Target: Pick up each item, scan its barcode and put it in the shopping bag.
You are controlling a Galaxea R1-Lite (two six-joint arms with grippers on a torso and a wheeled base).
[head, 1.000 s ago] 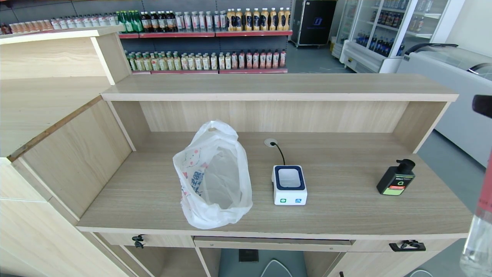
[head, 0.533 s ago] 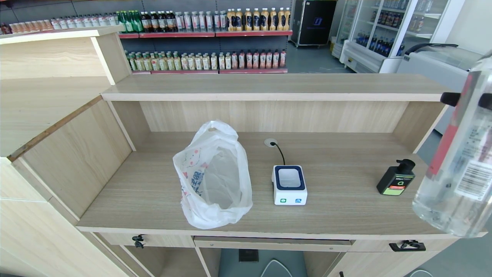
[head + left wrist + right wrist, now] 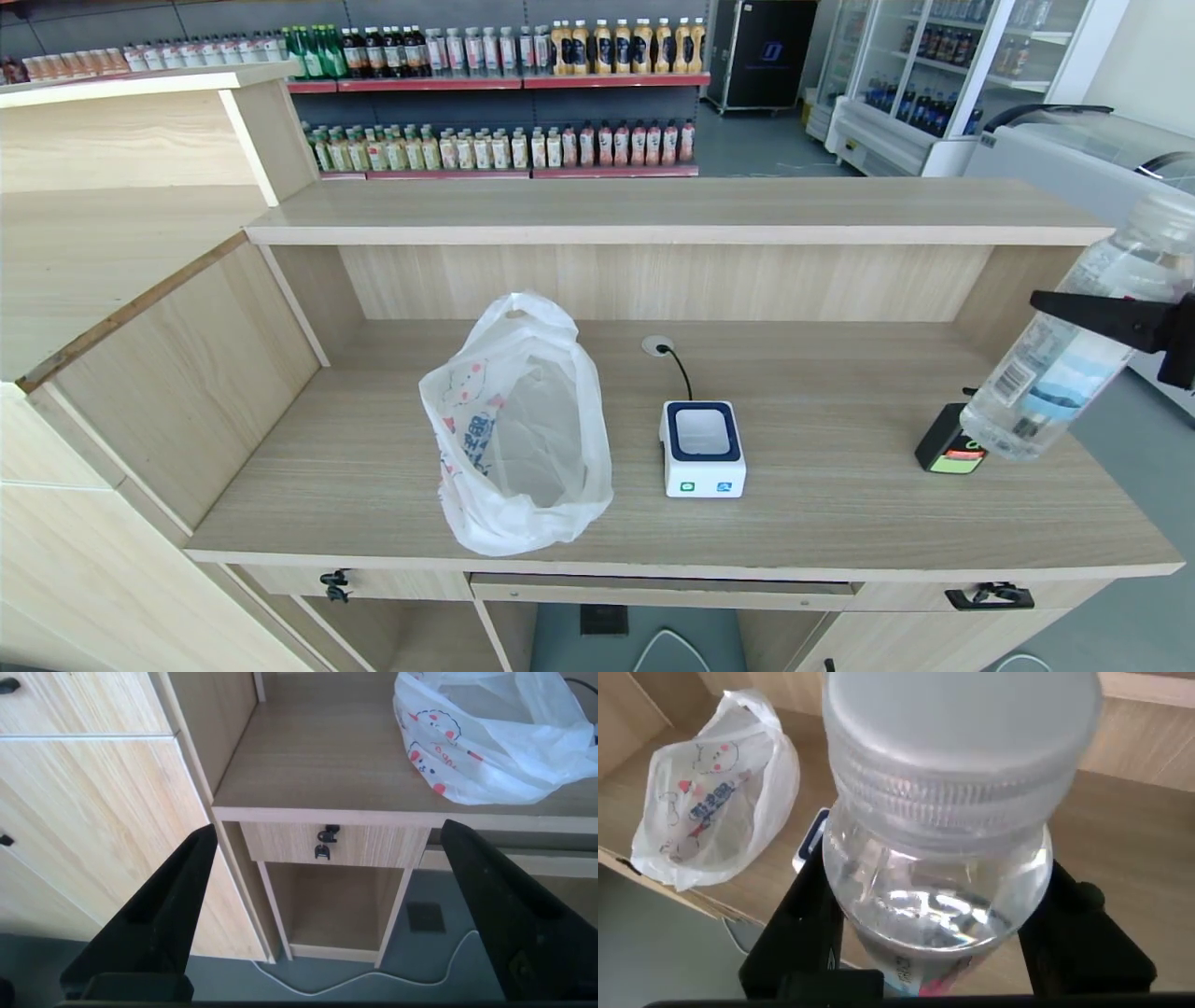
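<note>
Light wood counter point(image 3: 840, 523) w/ a white thin plastic shopping bag point(image 3: 518, 429) mid-left, small white-and-blue scanner box point(image 3: 702, 448) just beside it, black pump bottle point(image 3: 945, 450) far right.

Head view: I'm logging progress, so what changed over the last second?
The right gripper, shut on the water bottle, brought it in from the right edge to over the counter's right end, partly hiding the pump bottle. Shopping bag and scanner stayed put.

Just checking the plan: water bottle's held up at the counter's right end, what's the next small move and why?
Probably carry the water bottle left toward the scanner, barcode facing its window; the right gripper holds it well off to the scanner's right.
</note>
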